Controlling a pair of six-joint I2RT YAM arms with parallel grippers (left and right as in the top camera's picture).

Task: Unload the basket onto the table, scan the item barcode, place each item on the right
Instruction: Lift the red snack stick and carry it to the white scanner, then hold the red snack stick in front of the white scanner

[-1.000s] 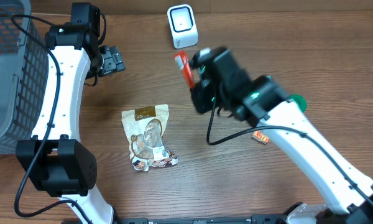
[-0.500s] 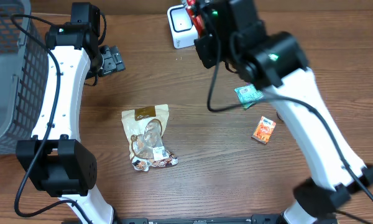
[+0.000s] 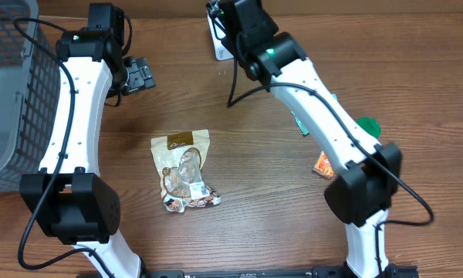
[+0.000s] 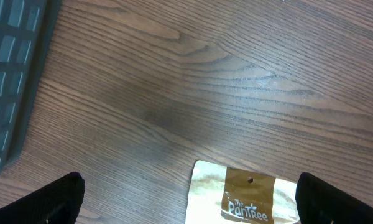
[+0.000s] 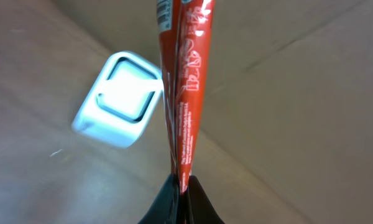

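A thin red snack packet [image 5: 185, 81] stands edge-on in my right gripper [image 5: 181, 186], whose jaws are shut on its lower end. The white barcode scanner [image 5: 119, 99] with its dark-framed window lies just left of the packet in the right wrist view. From overhead, the right arm covers most of the scanner [image 3: 218, 45] at the table's back edge, and the packet is hidden. My left gripper [image 3: 136, 75] hangs open at the back left, holding nothing. Its black fingertips [image 4: 57, 198] are high above the table, to the back left of a gold-and-brown snack bag [image 4: 248, 196].
The snack bag [image 3: 184, 170] lies mid-table. A green packet [image 3: 301, 123] and an orange packet [image 3: 322, 164] lie on the right under the right arm, beside a green round thing [image 3: 368, 125]. A grey wire basket [image 3: 15, 93] fills the left edge.
My right arm has swung from mid-table to the back edge, carrying the red packet up to the scanner. The left arm has not moved.
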